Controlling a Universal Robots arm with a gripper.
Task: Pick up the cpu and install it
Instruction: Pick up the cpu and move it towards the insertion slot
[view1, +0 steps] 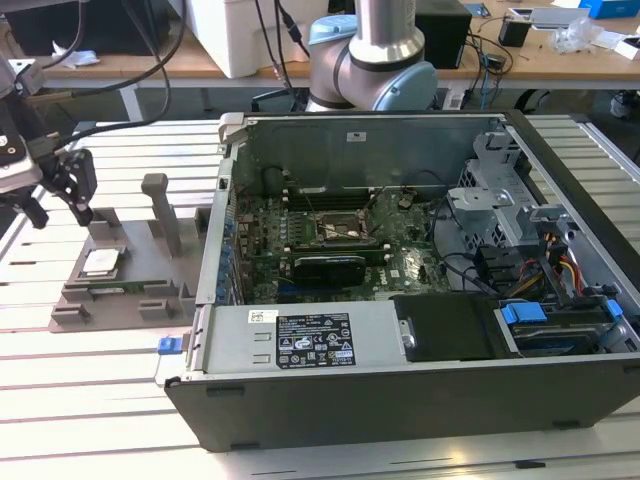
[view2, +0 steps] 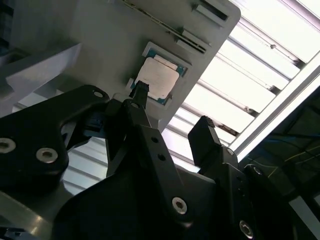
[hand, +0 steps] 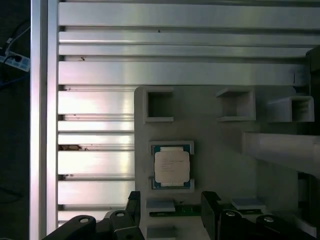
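Note:
The cpu (view1: 102, 262) is a small square chip with a silvery top, lying flat in a recess of a grey holder block (view1: 140, 290) at the exterior view's left. Both wrist views show the cpu (view2: 157, 80) (hand: 171, 167) seated in its pocket. My gripper (view1: 60, 205) hangs a little above the block, slightly off to the side of the chip. Its black fingers stand open with nothing between them, as seen on the gripper (view2: 172, 107) (hand: 171, 200) in both wrist views. The motherboard's socket (view1: 345, 228) sits inside the open computer case (view1: 400, 390).
The holder block carries upright grey posts (view1: 160, 210) and a thin green memory stick (view1: 112, 291) next to the cpu. The case walls, drive cage (view1: 490, 180) and cables surround the motherboard. The slatted aluminium table (view1: 90, 390) lies all around.

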